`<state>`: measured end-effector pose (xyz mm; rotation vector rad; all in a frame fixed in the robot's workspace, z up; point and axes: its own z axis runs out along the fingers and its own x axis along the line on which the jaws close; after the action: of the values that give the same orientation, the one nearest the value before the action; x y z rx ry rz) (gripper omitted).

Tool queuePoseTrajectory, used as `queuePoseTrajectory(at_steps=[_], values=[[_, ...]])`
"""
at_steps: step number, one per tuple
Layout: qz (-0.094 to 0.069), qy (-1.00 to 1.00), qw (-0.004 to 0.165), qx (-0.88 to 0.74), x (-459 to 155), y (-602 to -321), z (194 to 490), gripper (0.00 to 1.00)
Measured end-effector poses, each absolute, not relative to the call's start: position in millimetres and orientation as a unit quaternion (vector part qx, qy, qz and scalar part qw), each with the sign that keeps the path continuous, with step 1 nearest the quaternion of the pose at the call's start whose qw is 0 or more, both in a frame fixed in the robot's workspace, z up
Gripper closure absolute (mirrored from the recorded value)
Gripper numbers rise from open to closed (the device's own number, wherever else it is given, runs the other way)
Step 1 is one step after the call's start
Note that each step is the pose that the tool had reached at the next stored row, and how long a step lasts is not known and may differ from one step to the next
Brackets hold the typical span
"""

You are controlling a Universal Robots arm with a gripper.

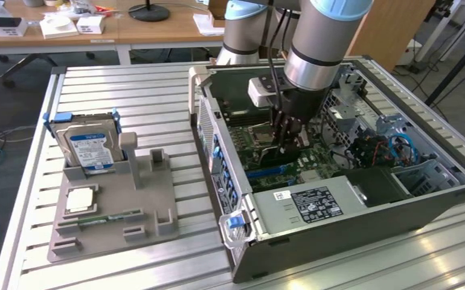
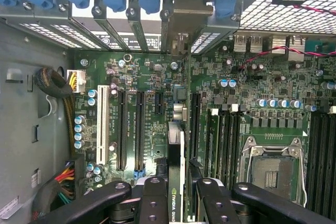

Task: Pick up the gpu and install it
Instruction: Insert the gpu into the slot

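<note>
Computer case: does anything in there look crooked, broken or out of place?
Nothing stands out. The gripper holds the gpu edge-on, in line with the motherboard slots; no loose or damaged parts show.

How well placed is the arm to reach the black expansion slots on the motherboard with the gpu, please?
Probably yes: the computer case lies open, the gripper has its jaws shut on the gpu, edge-down over the motherboard, and nothing seems to sit between the card and the black expansion slots.

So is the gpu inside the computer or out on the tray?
Inside. The tool grips the gpu on edge within the open computer case, above the green board. Plugged in? Cannot tell.
</note>
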<state>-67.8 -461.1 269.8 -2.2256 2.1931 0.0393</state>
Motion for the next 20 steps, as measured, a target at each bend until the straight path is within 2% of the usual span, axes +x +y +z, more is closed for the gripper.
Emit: queuePoseTrajectory(at_steps=[20], values=[[0.013, 0.702, 0.008, -0.712, -67.8, -461.2, 265.4, 0.74]])
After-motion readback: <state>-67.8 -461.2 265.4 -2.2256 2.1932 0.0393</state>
